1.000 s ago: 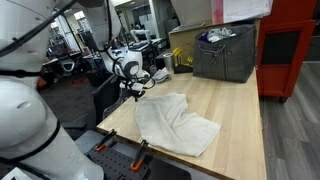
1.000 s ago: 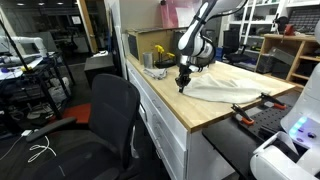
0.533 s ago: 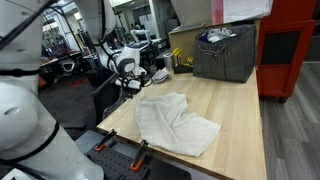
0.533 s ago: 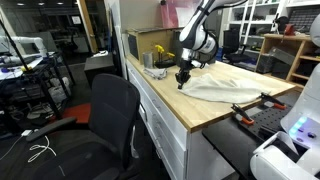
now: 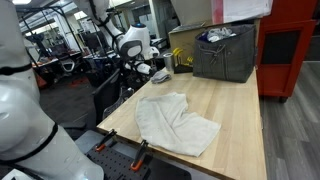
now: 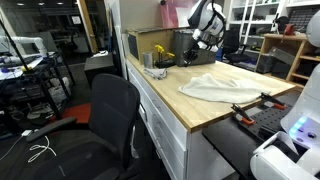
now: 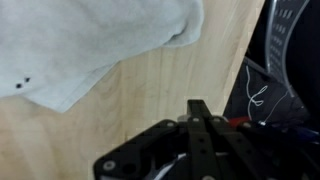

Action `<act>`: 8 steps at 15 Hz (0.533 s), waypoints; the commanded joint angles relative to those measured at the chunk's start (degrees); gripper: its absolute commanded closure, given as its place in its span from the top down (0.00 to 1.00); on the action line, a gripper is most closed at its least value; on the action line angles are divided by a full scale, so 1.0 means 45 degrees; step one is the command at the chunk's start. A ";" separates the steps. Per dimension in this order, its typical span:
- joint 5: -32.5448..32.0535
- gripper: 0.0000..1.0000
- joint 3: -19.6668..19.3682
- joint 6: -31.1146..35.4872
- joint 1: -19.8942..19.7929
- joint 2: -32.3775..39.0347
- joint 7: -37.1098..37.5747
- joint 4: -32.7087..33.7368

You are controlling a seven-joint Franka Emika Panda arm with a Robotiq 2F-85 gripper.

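A crumpled white cloth [image 5: 176, 122] lies on the wooden table [image 5: 240, 110]; it shows in both exterior views [image 6: 215, 88] and at the top left of the wrist view [image 7: 90, 45]. My gripper [image 5: 153, 71] hangs in the air above the table's edge, apart from the cloth and a little past its far corner [image 6: 193, 54]. In the wrist view the two black fingers [image 7: 200, 108] are pressed together with nothing between them. Below them I see bare wood and the table's edge.
A grey fabric bin [image 5: 225, 52] stands at the far end of the table beside a red cabinet [image 5: 290, 50]. A black office chair [image 6: 113, 112] stands by the table's long edge. Orange-handled clamps [image 5: 140, 150] sit at the near end. Small items [image 6: 157, 62] stand by the far corner.
My gripper has risen from just above the table by the cloth's edge and moved toward the table's far end. The cloth has not moved.
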 commanded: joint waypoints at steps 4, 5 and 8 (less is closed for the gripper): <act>-0.2231 0.00 -0.3706 0.2158 0.2268 0.2216 0.2593 0.1656; -0.2654 0.00 -0.4117 0.2160 0.2525 0.2571 0.3176 0.1952; -0.3720 0.00 -0.5224 0.2004 0.3438 0.3718 0.4792 0.2902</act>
